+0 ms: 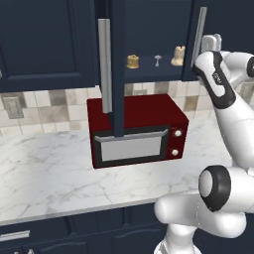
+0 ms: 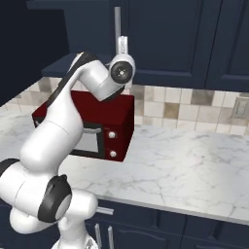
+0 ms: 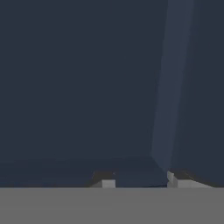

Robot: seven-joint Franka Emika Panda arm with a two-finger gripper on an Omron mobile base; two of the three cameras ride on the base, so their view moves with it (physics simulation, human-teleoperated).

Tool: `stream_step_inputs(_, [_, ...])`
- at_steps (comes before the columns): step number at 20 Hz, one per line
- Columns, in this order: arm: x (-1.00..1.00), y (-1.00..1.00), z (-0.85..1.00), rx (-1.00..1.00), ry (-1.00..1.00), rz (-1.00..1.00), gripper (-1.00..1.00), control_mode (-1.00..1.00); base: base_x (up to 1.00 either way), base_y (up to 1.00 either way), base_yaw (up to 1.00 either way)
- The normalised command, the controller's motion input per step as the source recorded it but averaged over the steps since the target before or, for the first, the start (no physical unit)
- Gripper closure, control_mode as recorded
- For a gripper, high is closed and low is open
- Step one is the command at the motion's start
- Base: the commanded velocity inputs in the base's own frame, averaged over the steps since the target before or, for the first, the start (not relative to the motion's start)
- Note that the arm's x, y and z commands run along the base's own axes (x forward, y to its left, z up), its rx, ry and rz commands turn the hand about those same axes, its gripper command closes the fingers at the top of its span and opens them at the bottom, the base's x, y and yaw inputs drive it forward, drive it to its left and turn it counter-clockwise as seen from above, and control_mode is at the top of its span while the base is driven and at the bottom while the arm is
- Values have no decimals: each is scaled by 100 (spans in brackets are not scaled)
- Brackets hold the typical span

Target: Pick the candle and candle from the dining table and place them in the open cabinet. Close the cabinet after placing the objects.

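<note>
Right in front of my gripper [image 3: 140, 181] stands a flat navy panel, so close that the hand view gives little else. I take it for the face of the cabinet's right-hand door [image 3: 78, 87], though I cannot tell whether my fingertips [image 3: 108, 183] touch it or stop just short.

From the left base view, that door stands shut, or nearly so, its silver bar handle [image 1: 199, 37] running upright just beside my hand. The open cabinet [image 1: 149, 74] lies beyond the door, away to my gripper's left. On its shelf sit both candles: the pale cream candle [image 1: 178, 56] nearer my gripper, just past the handle, and the golden-tan candle [image 1: 132, 61] farther off to the left, with a small stemmed thing between them that is too small to name. So the placing looks done, and I judge the closing to be the step in hand.

My gripper is open and has hold of nothing.

The relation that matters is that I am on the door's outer side, beside its tall handle, but it is already about home and the left door is the one still to be closed. The left door [image 1: 118, 74] hangs open, well off to my gripper's left, above the red microwave [image 1: 134, 129] on the counter [image 1: 49, 168].
</note>
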Motion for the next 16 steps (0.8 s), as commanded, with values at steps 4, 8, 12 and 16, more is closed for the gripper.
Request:
stream_step_inputs(4, [78, 0, 2, 0, 1, -5, -100, -100, 0, 0, 0])
stream_step_inputs(8, [14, -11, 0, 0, 0, -3, -100, -100, 0, 0, 0])
stream_step_inputs(12, [-32, -24, 0, 0, 0, -3, -100, -100, 0, 0, 0])
stream_step_inputs(16, [-74, -27, 0, 0, 0, -5, -100, -100, 0, 0, 0])
